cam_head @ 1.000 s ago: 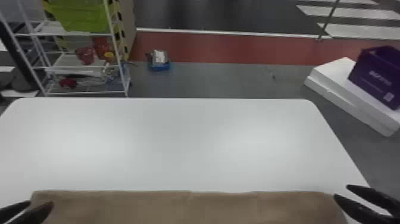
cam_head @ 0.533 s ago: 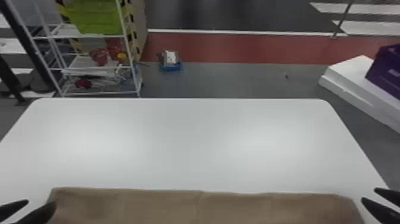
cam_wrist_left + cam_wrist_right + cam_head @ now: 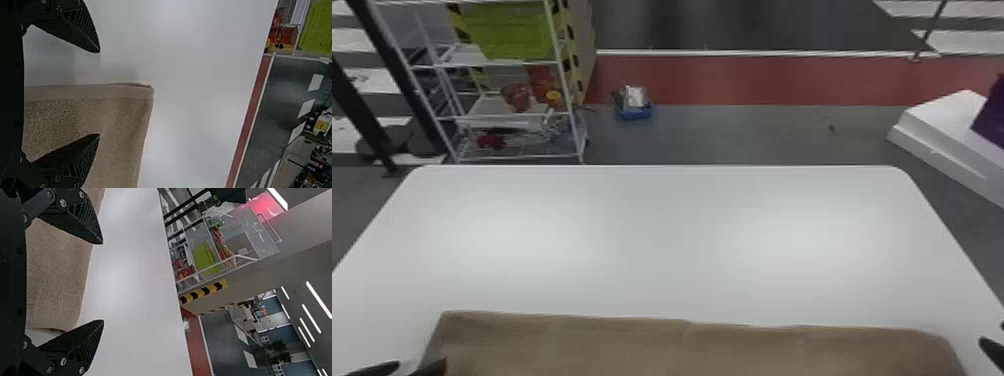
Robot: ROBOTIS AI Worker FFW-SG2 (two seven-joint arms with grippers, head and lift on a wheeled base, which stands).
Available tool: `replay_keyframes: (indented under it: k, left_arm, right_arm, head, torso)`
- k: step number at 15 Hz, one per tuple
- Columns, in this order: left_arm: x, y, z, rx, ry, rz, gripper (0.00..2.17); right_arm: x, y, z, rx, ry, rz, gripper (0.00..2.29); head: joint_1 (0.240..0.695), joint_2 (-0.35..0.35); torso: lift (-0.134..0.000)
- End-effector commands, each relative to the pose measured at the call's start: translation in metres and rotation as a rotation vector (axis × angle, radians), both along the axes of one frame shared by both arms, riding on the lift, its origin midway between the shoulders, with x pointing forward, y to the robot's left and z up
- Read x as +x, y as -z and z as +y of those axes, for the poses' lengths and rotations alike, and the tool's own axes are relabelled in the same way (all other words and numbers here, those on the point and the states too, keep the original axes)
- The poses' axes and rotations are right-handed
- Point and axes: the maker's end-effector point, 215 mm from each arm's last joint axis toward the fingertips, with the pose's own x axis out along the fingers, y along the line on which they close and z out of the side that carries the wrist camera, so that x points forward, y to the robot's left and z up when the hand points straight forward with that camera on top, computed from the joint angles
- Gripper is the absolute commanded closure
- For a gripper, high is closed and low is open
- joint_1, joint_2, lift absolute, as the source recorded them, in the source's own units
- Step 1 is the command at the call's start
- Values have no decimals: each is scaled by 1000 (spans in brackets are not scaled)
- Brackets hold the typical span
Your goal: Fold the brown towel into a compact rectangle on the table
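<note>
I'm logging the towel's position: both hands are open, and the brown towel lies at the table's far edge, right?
Not the far edge: the head view shows the brown towel on the near part of the table. The left hand and right hand are open.

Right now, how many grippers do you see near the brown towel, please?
2. The left gripper is at the left end of the brown towel, and the right gripper is at its right end; both are open.
</note>
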Motion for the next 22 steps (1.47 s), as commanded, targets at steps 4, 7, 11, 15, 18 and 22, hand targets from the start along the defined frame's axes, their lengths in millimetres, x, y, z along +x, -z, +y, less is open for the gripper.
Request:
replay_keyframes:
  k: [4, 7, 11, 15, 18, 22]
  left_arm:
    - [2, 6, -9, -28, 5, 23, 154]
    - [3, 9, -14, -44, 6, 38, 215]
    - [2, 13, -12, -42, -5, 61, 262]
    - [1, 14, -9, -31, -9, 66, 329]
    - [1, 17, -5, -26, -20, 77, 556]
    - [0, 9, 5, -14, -39, 63, 1399]
  right_arm:
    - [-2, -3, -7, 3, 10, -19, 188]
    - [-2, -5, -9, 11, 13, -33, 188]
    - [0, -6, -9, 13, 12, -43, 188]
    - [1, -6, -10, 15, 11, -54, 188]
    - [2, -8, -11, 15, 12, -66, 188]
    - [3, -8, -13, 14, 13, -78, 188]
  head:
    - [695, -4]
    - [695, -26]
    - [695, -37]
    - [695, -34]
    - [695, -30]
    - [695, -26]
  torso:
    - [-124]
    - [-124]
    - [-124]
    - [-124]
    - [-124]
    - [-124]
